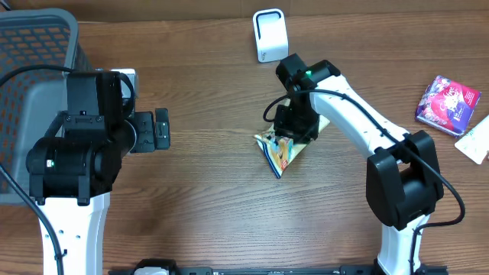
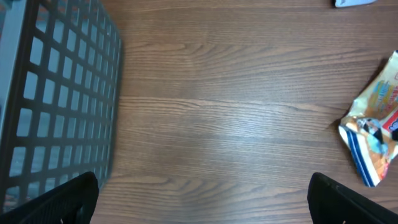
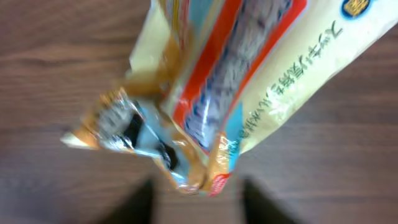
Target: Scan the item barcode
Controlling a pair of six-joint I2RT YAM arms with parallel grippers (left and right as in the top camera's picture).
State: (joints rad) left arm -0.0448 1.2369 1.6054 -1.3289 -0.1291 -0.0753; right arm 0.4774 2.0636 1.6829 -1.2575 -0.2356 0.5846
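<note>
Snack packet (image 1: 279,153) on the table (image 1: 214,191), centre-right; right pincer (image 1: 296,122) directly over it.

Overhead: packet lies flat on the wood, its upper end hidden under the right pincer; contact and jaw gap cannot be told. Left pincer (image 1: 160,128) well apart to the left, beside the grey basket (image 1: 34,46). White scanner stand (image 1: 270,34) at the far edge; pink packet (image 1: 448,99) far right.
Left wrist: fingers (image 2: 65,200) sit in opposite bottom corners, spread wide, nothing between them; packet at the right edge, basket at the left.
Right wrist: packet covers the upper middle and right, blurred, printed face up; fingers not discernible, so grip undetermined.
</note>
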